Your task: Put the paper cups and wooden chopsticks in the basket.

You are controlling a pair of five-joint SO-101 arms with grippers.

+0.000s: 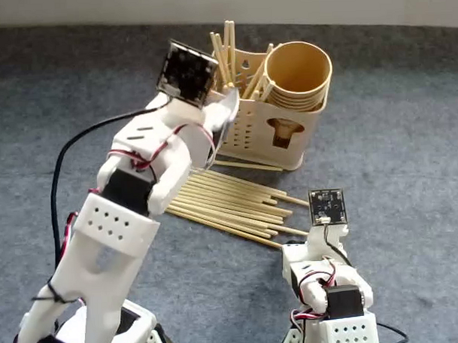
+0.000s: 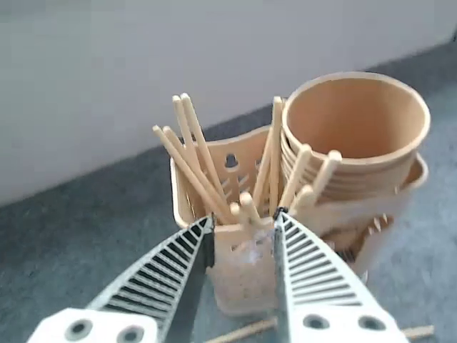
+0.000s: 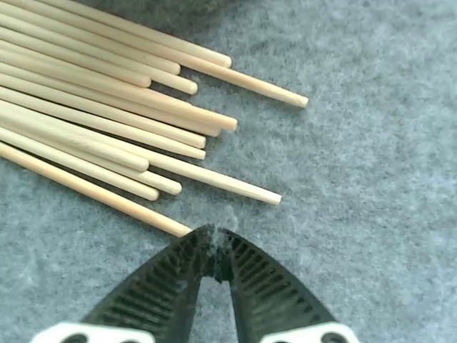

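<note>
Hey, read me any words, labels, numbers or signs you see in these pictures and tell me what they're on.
No text can be read.
The basket bears no print, only cut-out holes.
The paper cups and chopsticks are plain.
The circuit boards on the arms' wrists: any marks are too small to read.

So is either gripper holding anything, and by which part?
Nothing held: left gripper open at the basket, right gripper shut empty beside the loose chopsticks.
</note>
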